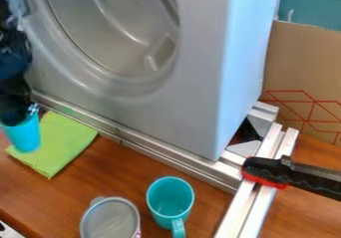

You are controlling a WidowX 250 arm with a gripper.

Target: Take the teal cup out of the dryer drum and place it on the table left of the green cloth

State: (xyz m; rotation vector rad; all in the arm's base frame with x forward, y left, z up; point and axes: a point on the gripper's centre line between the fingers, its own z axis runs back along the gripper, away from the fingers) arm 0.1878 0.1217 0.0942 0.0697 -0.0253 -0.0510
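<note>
At the left edge the black gripper (pixel 19 113) hangs down, right at the top of a bright blue cup (pixel 24 135). The gripper overlaps the cup's upper part and hides much of its rim; whether it holds the cup cannot be made out. The cup is in front of the left part of a green cloth (pixel 65 141), and I cannot tell if its base rests there. Near the bottom centre stands a teal mug (pixel 158 196), its handle toward the front. Left of the mug is a grey-rimmed container (pixel 94 228), open at the top.
A big grey washer-like front panel (pixel 193 95) rises behind the wooden table (pixel 126 170). Metal rails (pixel 176 163) run along its base and toward the front right. A black-and-red clamp (pixel 269 171) crosses the rails at right. A cardboard box (pixel 303 70) stands behind.
</note>
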